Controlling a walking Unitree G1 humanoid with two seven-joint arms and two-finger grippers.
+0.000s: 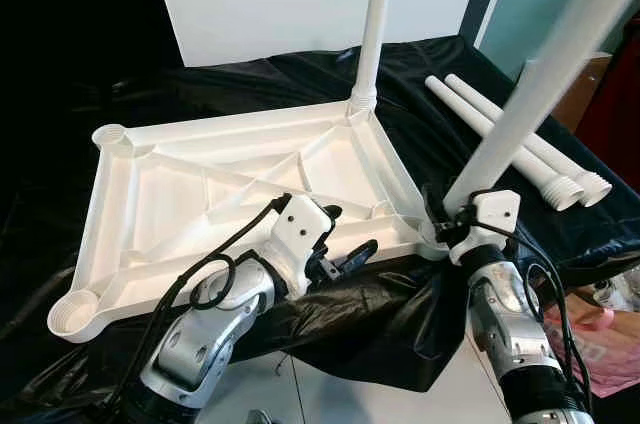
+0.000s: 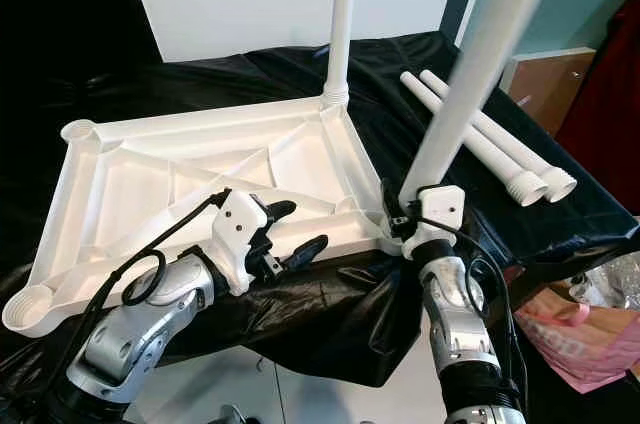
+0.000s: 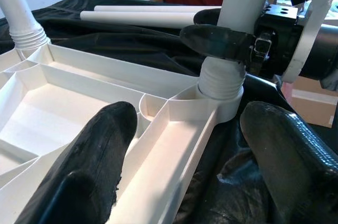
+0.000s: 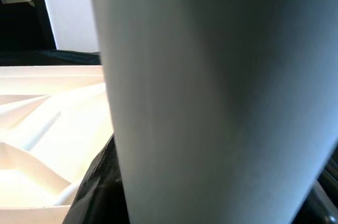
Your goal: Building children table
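Here, in the left eye view, the white table top [image 1: 240, 199] lies upside down on a black cloth [image 1: 400, 314] with its ribbed underside up; one leg [image 1: 372, 29] already stands upright in the far right corner socket, two spare legs [image 1: 520, 144] lie on the cloth to the right, well apart from the work, and the right pincer [image 1: 440, 219] holds a second leg [image 1: 540, 84] low on its shaft, its foot at the near right corner socket; the shaft leans toward the robot's right, so to my mind the step wants the leg brought upright before it is turned, or the thread may cross; the left pincer [image 1: 345, 254] hovers just beside the near edge of the frame, forearm angled up from below, and could steady the frame while the leg turns; in the right eye view the same layout shows, the right wrist held nearly horizontal beside the leg; in the left wrist view the left pincer's fingers [image 3: 100, 155] are spread wide and grip nothing, straddling the rim, and the leg's threaded collar [image 3: 222, 78] sits in the socket with threads exposed, so it seems only partly seated; in the right wrist view the white shaft looms close and blurred, pinched by that pincer.
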